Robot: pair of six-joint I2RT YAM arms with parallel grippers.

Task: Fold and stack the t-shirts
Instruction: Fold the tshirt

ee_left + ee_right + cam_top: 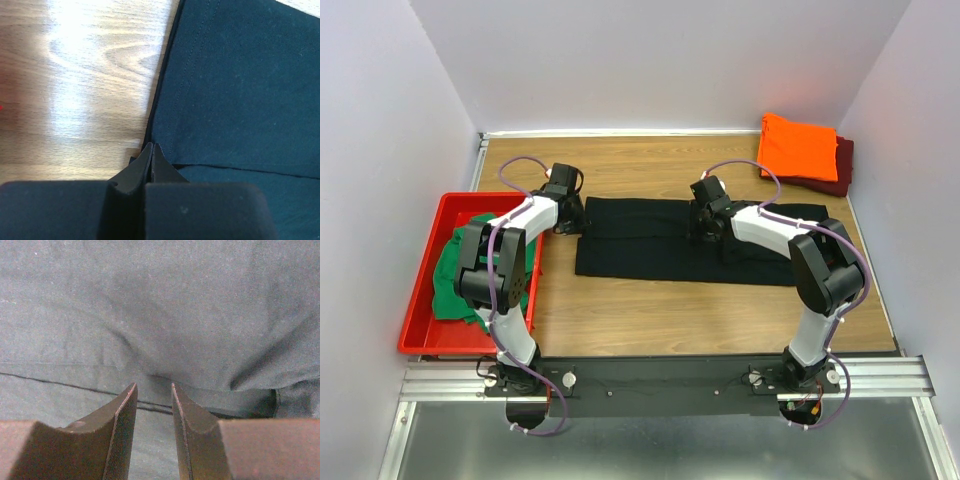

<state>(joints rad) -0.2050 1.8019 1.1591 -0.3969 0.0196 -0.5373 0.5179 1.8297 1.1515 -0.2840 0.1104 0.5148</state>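
Note:
The black t-shirt (660, 245) lies flat in the middle of the table, folded lengthwise into a long band. My left gripper (570, 222) is at its left edge. In the left wrist view the left gripper (151, 146) has its jaws pressed together on the hem of the black t-shirt (240, 90), right by a fold line. My right gripper (705, 228) is over the middle of the shirt. In the right wrist view the right gripper (153, 386) is open by a narrow gap just above a fold edge of the black t-shirt (160, 305). The orange t-shirt (798, 145) lies folded on the maroon t-shirt (840, 170) at the back right.
The green t-shirt (455, 275) lies crumpled in the red plastic tray (420, 300) at the left edge of the table. Bare wood shows in front of the black shirt and along the back. White walls close in the table on three sides.

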